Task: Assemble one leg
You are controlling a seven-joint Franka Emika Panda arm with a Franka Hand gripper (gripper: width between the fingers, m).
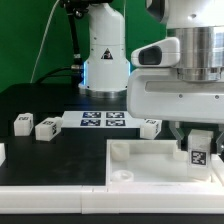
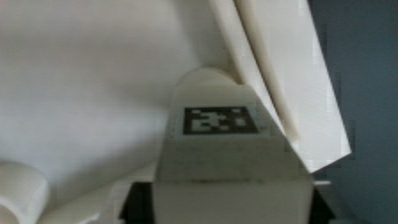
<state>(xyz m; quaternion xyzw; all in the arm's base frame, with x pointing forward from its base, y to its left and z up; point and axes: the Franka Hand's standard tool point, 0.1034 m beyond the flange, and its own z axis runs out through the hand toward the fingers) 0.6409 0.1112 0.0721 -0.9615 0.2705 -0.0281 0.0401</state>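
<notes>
My gripper (image 1: 196,146) is shut on a leg (image 1: 198,152), a small white block with a black-and-white tag on its face. It holds the leg upright at the right end of the large white tray-like piece (image 1: 140,172), close to its raised rim. Whether the leg touches the tray I cannot tell. In the wrist view the leg (image 2: 221,160) fills the middle between the dark fingers (image 2: 141,200), with the tray's rim (image 2: 276,70) running beside it. Three more legs lie on the black table: two at the exterior view's left (image 1: 24,123) (image 1: 47,127) and one near the middle (image 1: 150,127).
The marker board (image 1: 103,120) lies flat behind the tray. The robot's white base (image 1: 103,55) stands at the back. A white object (image 1: 2,153) shows at the exterior view's left edge.
</notes>
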